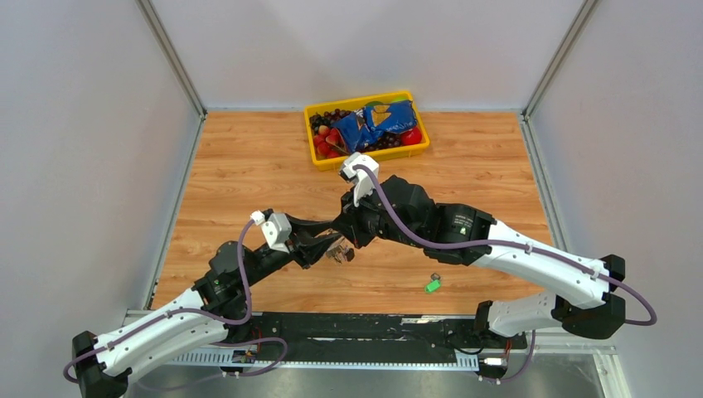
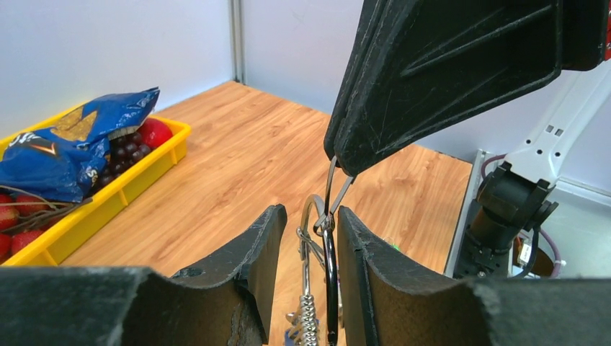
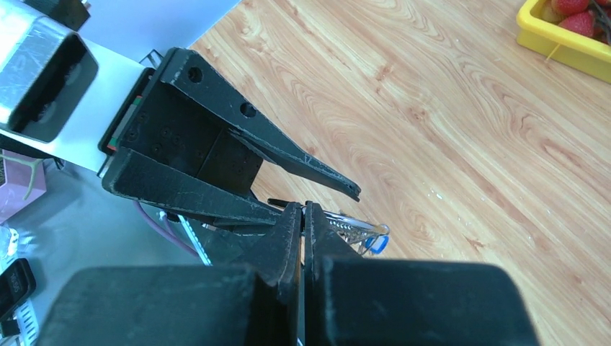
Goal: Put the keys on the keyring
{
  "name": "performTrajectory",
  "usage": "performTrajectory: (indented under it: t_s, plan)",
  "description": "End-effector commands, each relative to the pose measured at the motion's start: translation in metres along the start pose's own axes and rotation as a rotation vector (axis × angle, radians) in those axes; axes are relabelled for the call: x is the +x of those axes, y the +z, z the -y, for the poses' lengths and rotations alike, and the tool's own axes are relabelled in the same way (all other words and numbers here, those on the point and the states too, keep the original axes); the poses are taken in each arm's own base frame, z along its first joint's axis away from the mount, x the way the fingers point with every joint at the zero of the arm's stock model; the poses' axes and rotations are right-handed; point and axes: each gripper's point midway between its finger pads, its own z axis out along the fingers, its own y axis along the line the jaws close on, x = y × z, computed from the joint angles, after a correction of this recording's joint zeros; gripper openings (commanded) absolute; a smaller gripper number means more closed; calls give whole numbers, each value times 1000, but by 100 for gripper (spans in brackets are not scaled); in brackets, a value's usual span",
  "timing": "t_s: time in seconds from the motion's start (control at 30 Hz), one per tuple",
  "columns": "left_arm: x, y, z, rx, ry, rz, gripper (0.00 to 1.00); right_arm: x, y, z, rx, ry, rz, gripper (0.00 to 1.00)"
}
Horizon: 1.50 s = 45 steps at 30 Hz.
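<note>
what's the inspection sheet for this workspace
surface: light wooden tabletop, no spills seen
job's things: thin silver wire keyring held above the wood; small green-tagged metal key loose on the wood
clutter: yellow plastic tray at the far edge with a blue snack bag, strawberries, dark grapes
grippers: right pincer shut on the ring's wire; left pincer straddles the ring, grip unclear
cables: purple cables along both arms, no snag seen
surroundings: pale grey enclosure walls

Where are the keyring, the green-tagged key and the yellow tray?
keyring [image 2: 331,281]: left wrist view, on the wire loop.
green-tagged key [image 1: 432,285]: top external view, on the green tag.
yellow tray [image 2: 130,189]: left wrist view, on its side wall.
</note>
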Motion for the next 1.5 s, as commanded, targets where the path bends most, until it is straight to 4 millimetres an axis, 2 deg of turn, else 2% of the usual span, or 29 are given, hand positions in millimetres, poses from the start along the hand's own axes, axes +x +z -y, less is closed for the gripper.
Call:
performTrajectory:
  t_s: [0.0, 0.3, 0.9, 0.97, 1.03, 1.13, 1.2, 1.47]
  plan:
    - [-6, 2, 1, 9, 26, 31, 43, -24, -8, -6, -5, 35, 66, 0]
    - [-16, 0, 5, 25, 19, 78, 43, -21, -6, -4, 12, 44, 56, 0]
    - [-19, -4, 6, 32, 26, 101, 44, -23, -2, -6, 9, 52, 52, 0]
    - [-18, -4, 6, 31, 28, 100, 42, -23, -2, -7, 7, 52, 50, 0]
    - [-18, -3, 6, 37, 31, 99, 33, -23, -1, -7, 5, 53, 51, 0]
    - [-16, -1, 6, 36, 31, 87, 6, -24, -2, -9, -1, 56, 50, 0]
    - [-15, 1, 7, 39, 28, 80, 1, -24, -2, -9, -2, 58, 52, 0]
    - [-26, -6, 1, -2, 6, 135, 1, -20, -2, -8, -1, 57, 44, 0]
